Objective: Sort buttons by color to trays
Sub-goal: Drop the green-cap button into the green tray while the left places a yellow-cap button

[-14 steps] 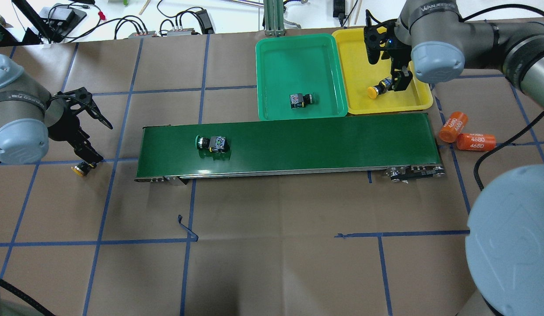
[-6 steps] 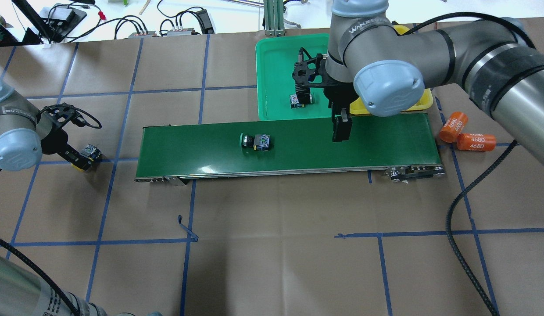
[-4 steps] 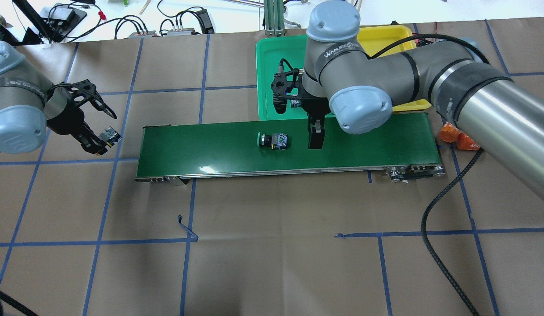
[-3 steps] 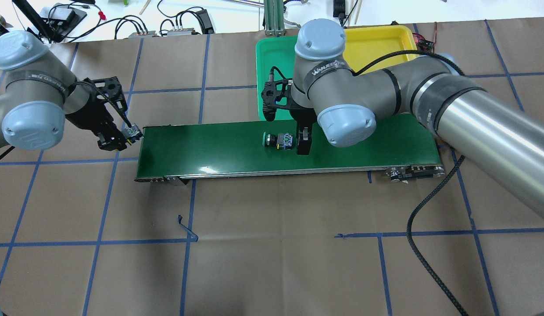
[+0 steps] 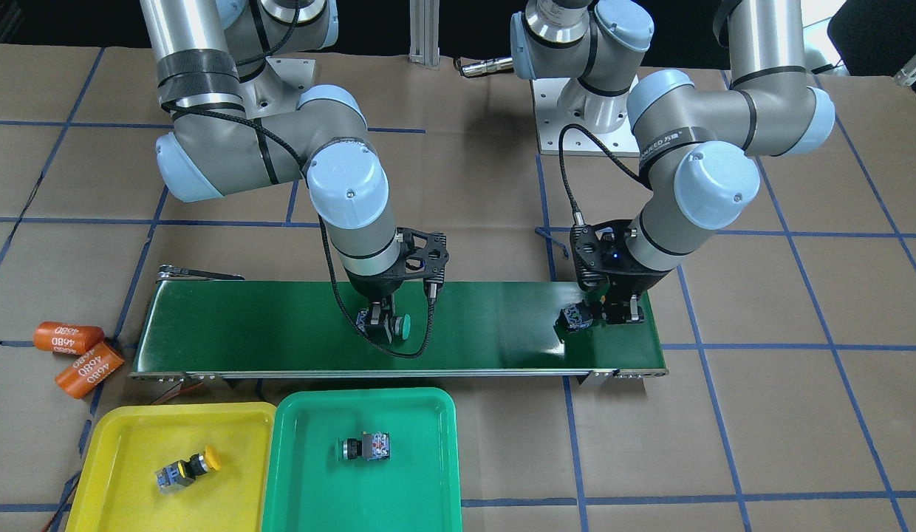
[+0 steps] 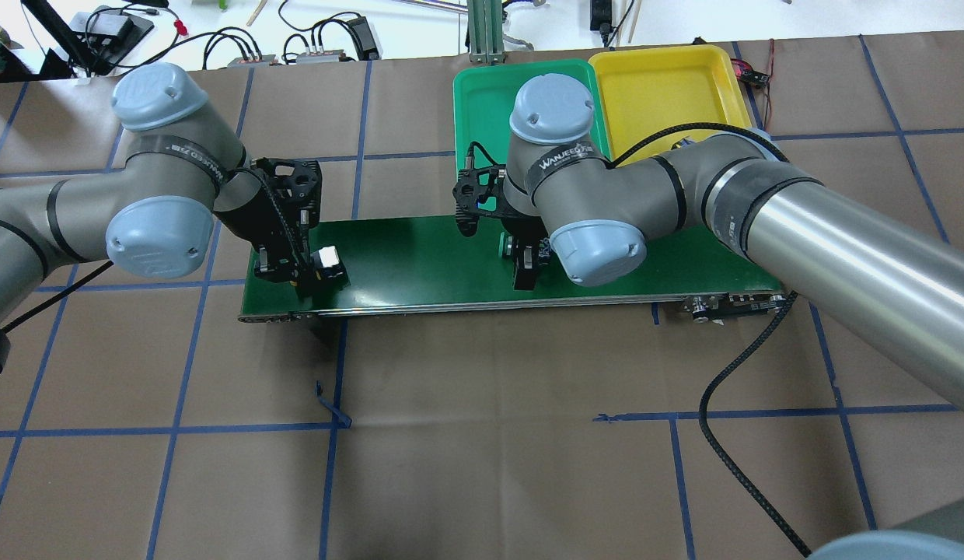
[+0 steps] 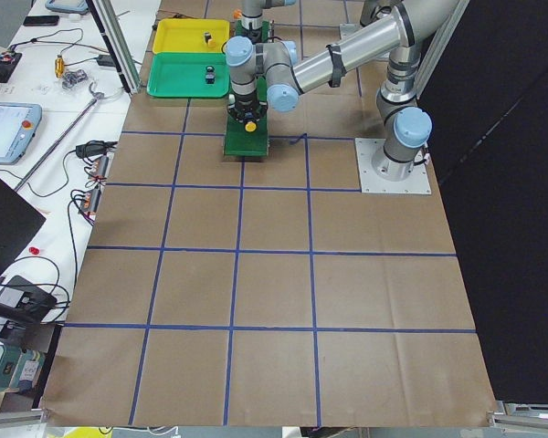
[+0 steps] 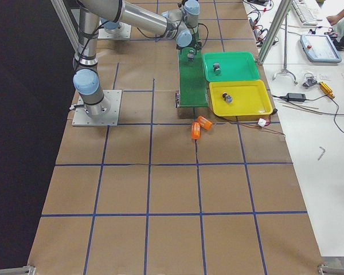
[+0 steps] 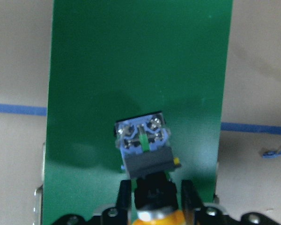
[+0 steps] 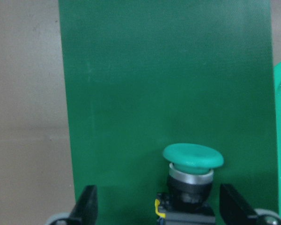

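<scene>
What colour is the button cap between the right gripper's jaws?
Green cap; right wrist view shows best.

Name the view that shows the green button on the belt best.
Right wrist view: the green button sits large at lower centre, cap and collar sharp, unblocked. Front-facing shows it small under the right tool; overhead, the arm covers most of it; side views, a speck; left wrist, nothing.

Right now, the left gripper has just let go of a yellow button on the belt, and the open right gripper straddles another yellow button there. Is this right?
No: the button the right gripper straddles has a green cap, as the right wrist view shows. The left gripper has just let go of a yellow button on the belt.
</scene>
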Controlling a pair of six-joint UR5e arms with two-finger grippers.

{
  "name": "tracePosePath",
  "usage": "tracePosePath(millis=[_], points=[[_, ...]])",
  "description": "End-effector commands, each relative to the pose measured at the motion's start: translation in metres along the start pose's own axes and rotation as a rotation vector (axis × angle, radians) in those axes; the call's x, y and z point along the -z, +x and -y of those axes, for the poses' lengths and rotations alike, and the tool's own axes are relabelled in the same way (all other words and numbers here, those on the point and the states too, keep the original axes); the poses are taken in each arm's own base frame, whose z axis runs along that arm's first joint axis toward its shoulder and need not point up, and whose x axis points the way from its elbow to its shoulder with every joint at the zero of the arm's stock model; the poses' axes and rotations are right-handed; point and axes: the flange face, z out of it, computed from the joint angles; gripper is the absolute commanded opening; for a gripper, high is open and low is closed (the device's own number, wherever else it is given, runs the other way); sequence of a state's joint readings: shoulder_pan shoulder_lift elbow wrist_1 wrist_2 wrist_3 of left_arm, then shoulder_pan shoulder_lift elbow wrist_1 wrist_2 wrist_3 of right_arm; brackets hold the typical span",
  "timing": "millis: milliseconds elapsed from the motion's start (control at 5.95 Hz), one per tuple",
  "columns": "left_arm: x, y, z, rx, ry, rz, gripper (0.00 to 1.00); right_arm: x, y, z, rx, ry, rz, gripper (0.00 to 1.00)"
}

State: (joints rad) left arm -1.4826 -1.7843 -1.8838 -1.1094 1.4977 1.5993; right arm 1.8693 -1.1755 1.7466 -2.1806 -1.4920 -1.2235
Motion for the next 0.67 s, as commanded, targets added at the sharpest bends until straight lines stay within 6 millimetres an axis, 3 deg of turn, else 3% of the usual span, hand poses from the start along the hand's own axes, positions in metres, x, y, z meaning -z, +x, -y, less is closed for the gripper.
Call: tracePosePath(millis=[0,168,336,504], points=[[0.012,0.0,0.009,0.007,0.008,0.024,0.98,-0.008,0.009,-0.038,-0.021,-0.062,0.005,0.57],[0.044,-0.001,0.019,0.131,0.023,0.066,0.98,-0.005,0.016,-0.053,-0.006,-0.063,0.003,0.4],[0.088,0.006,0.023,0.237,0.008,-0.025,0.97,0.009,0.025,-0.068,0.001,-0.105,-0.032,0.18],[0.132,0.019,0.027,0.287,0.003,-0.044,0.97,0.035,0.027,-0.075,0.028,-0.117,-0.082,0.11]])
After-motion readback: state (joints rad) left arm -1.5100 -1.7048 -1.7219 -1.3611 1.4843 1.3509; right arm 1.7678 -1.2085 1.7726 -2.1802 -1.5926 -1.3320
